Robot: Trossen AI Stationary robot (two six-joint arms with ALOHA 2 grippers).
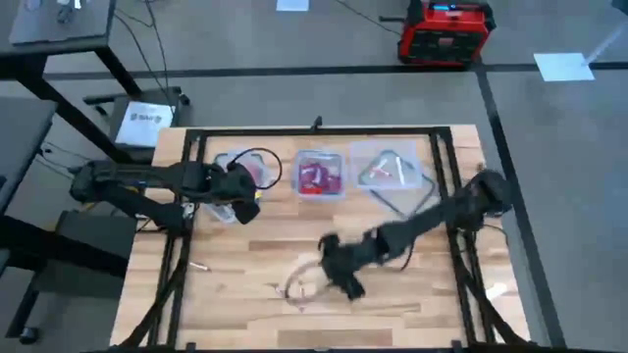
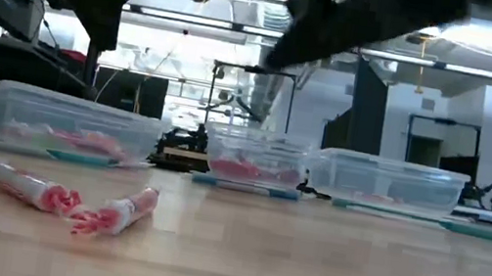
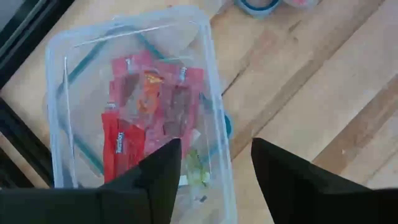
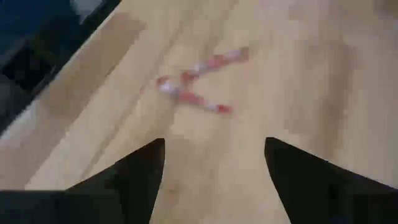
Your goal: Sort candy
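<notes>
Moving w/ jaws spread and empty, the right gripper (image 4: 214, 180) is well above bare tabletop (image 1: 245, 265), two loose candy sticks (image 4: 196, 81) lying crossed a bit ahead of its fingertips. Left gripper (image 3: 214, 180) is also spread wide, holding nothing, poised over the left tub (image 3: 211, 74), red-wrapped candy (image 3: 152, 112) right below and ahead of it.

Risks, as I judge them:
- Sticks touch at one end, so a straight-down pinch could catch both or flick one away; wrappers look slick.
- Low profile on wood means fingers may scrape the table or close on air if approach is off-centre.
- Left gripper hangs close to the tub wall; a dip could nudge the tub.

Counts:
- Clear tubs: 3 in a row beyond the right gripper — left, middle tub (image 1: 319, 175), right tub (image 1: 390, 169).
- Loose sticks on table: 3.
- Arms: 2.
- Candy inside tubs: several per tub, can't count exactly.
</notes>
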